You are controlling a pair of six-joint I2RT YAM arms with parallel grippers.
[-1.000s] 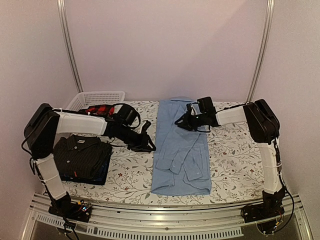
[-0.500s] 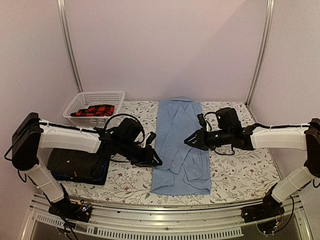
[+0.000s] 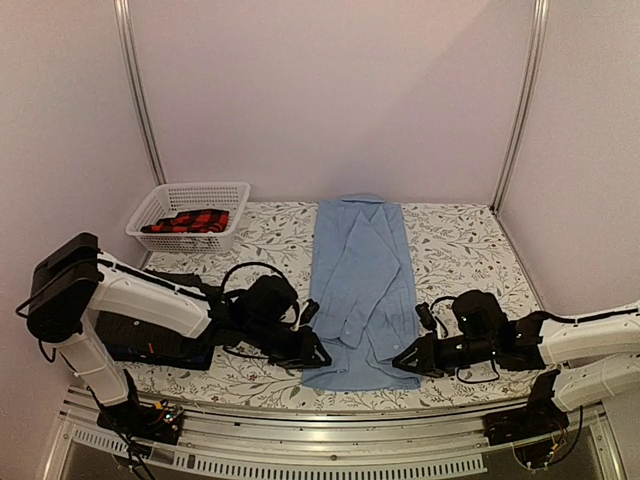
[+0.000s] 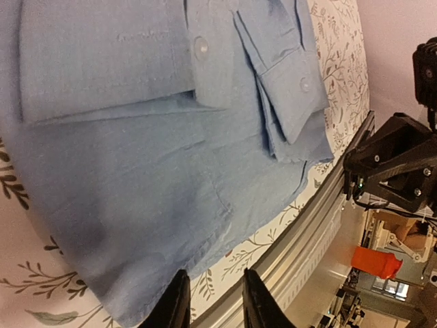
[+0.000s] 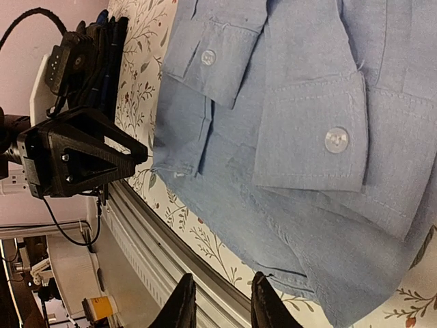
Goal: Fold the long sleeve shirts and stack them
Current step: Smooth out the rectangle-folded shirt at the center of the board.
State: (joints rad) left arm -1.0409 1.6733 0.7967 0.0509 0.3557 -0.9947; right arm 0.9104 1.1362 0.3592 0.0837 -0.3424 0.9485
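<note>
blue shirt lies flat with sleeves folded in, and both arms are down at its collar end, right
Wrong end. The top external view shows the left arm and right arm at the near hem of the light blue shirt, not its collar. The rest holds.

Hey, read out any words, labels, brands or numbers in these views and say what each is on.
None can be read in any view.
Light blue shirt: plain cloth and buttons, no print.
Folded dark shirts: any tag is too small to read.
White basket: no writing shows.
</note>
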